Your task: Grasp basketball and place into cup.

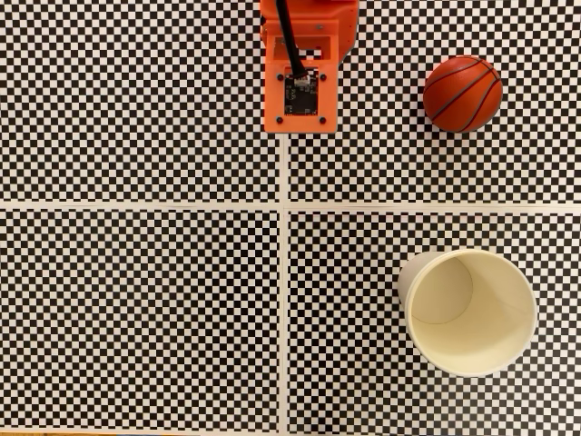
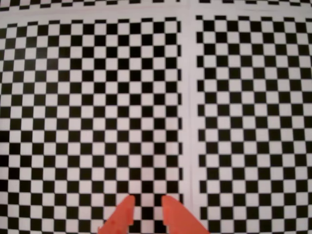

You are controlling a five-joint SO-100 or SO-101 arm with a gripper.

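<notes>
ball (image 1: 462, 93) on checkered desk (image 1: 136, 300), upper right in fixed view, just right of orange arm (image 1: 300, 68). cup (image 1: 469, 312) upright, lower right, well apart from ball. end effector (image 2: 146, 201) tips slightly apart, holding nothing, over desk.

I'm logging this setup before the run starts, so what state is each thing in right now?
basketball: resting on the checkered mat, free, apart from the cup and the arm.
cup: upright, mouth open, nothing inside.
gripper: fingertips slightly apart over the mat, holding nothing.
checkered mat: flat, white seam lines crossing it.
</notes>
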